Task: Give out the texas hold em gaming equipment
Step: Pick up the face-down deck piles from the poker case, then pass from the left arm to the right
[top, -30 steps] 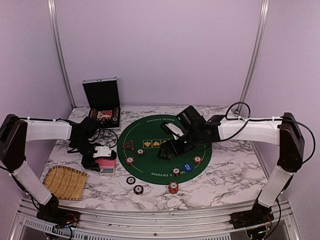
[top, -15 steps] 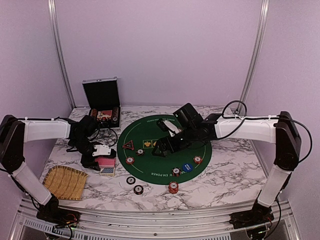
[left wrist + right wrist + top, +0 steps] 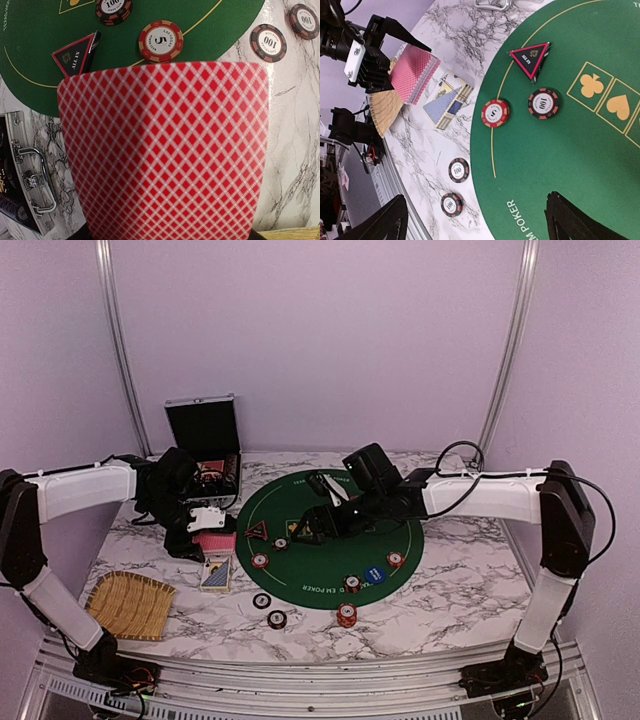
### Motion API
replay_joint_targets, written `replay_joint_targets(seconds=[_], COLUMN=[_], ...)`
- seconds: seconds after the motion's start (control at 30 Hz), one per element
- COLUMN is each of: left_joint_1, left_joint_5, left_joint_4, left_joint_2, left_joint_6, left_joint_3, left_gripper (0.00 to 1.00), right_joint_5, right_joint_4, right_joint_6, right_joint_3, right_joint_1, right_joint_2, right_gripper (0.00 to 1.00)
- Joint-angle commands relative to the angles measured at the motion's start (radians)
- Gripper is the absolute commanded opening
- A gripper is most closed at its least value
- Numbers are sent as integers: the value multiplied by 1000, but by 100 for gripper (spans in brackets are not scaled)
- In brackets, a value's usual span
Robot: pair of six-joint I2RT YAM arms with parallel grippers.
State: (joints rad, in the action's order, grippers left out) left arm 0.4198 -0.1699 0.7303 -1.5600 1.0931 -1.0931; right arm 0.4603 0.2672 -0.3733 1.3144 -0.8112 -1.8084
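Observation:
My left gripper (image 3: 203, 537) is shut on a deck of red-backed playing cards (image 3: 214, 541), held above the marble left of the green mat; the deck fills the left wrist view (image 3: 165, 150) and hides the fingers. My right gripper (image 3: 312, 528) is open and empty, low over the mat's left half; its dark fingertips (image 3: 580, 220) frame the mat edge. A red 5 chip (image 3: 495, 113), a dark 100 chip (image 3: 543, 103) and a black triangle marker (image 3: 532, 59) lie on the mat. Two dark chips (image 3: 459, 170) lie on the marble. A blue dealer button (image 3: 374, 573) lies front right.
A blue card box (image 3: 215, 573) lies on the marble under the deck. A woven straw tray (image 3: 130, 605) sits front left. The open silver case (image 3: 207, 445) stands at the back left. More chips (image 3: 346, 615) lie near the mat's front edge.
My left gripper has lifted the deck back and up, away from the blue card box. My right gripper has moved left across the mat.

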Motion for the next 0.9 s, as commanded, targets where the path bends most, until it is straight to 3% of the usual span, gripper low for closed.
replay_joint_targets(seconds=[0.0,0.4,0.87], left_joint_1=[19,58,108], left_joint_5=[-48,-57,-48], left_joint_4=[51,70,73], left_joint_2=[12,-44,-122], left_joint_6=[-26,-46,-69], left_joint_3=[-65,-165,-243], left_gripper=[31,30,30], right_joint_5=[125,354,405], right_joint_4=[-145,-524,-757], right_joint_6=[-106,-403,-612], right_joint_3=[65,59,90], right_joint_1=[23,39,39], right_joint_2=[-57,-194,-313], right_gripper=[92,87,85])
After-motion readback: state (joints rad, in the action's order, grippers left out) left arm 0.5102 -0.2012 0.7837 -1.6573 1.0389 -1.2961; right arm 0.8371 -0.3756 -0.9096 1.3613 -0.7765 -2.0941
